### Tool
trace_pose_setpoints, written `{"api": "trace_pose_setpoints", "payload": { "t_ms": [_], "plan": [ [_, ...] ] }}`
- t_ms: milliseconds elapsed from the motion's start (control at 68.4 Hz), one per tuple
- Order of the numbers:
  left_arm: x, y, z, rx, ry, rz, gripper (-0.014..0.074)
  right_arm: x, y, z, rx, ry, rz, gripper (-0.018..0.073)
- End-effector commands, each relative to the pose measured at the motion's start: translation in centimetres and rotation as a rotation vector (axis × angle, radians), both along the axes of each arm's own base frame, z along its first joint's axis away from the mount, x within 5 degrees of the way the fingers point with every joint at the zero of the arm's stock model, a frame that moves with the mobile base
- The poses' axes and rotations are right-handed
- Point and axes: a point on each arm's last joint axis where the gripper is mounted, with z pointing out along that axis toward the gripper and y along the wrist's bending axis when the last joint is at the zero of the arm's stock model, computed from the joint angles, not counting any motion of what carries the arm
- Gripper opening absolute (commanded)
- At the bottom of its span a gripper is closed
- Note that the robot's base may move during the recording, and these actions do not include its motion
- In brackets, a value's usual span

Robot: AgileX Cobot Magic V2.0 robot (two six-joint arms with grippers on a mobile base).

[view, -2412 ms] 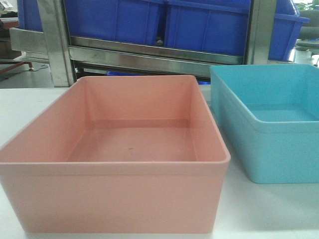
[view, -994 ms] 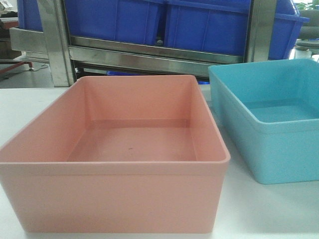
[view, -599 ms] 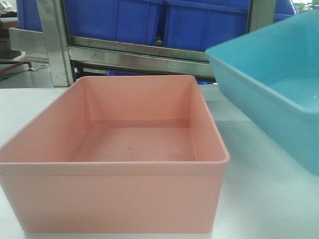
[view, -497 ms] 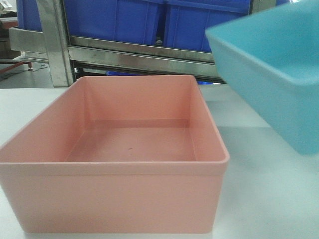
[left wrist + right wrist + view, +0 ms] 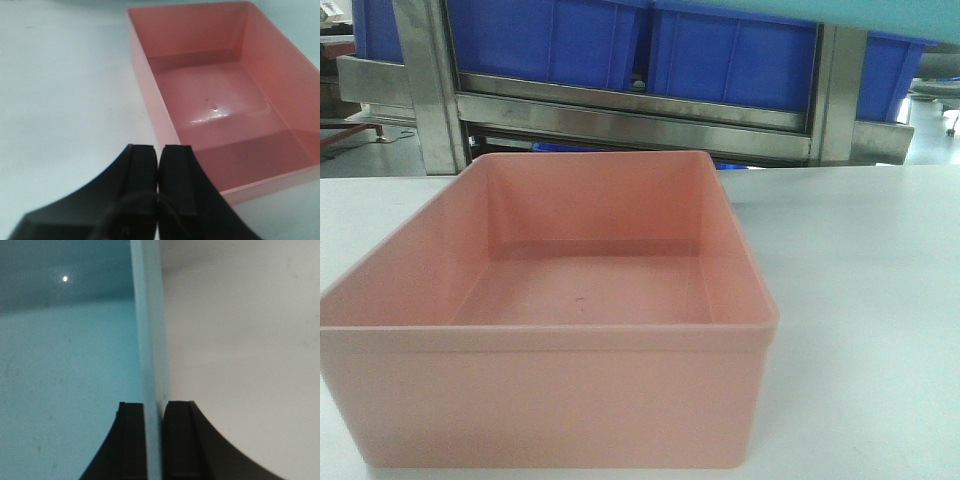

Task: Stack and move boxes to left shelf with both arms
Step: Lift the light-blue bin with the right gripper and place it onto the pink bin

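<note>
Right gripper point(image 5: 154, 407) fingers pinch the light blue bin point(image 5: 60, 365) wall, apparently aloft; level it, centre over the salmon pink bin point(image 5: 550, 400) mid-frame, lower squarely. Left gripper point(image 5: 159, 150) fingers pressed together.

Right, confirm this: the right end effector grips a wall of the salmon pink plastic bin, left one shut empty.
Wrong bin: the right wrist view shows the right end effector gripping a wall of the light blue plastic bin. Rest holds.

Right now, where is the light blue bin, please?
The light blue bin is up at the front view's top right, its wall in the right tool.
</note>
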Motion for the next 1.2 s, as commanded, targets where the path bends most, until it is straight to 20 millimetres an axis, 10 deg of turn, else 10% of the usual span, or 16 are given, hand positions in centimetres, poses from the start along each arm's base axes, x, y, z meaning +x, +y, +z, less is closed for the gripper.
{"api": "trace_pose_setpoints", "payload": {
  "t_ms": [0, 672, 1184],
  "plan": [
    [0.3, -0.1, 1.5, -0.042, -0.087, 0.002, -0.0009, -0.6, 2.0, 2.9, 0.156, -0.143, -0.018, 0.0057],
    [0.3, -0.1, 1.6, -0.045, -0.094, 0.003, -0.0009, 3.4, 13.9, -3.3, 0.13, 0.014, 0.046, 0.0057],
    [0.3, -0.1, 1.6, -0.045, -0.094, 0.003, -0.0009, 3.9, 18.1, -6.6, 0.012, 0.03, 0.056, 0.0057]
  ]
}}
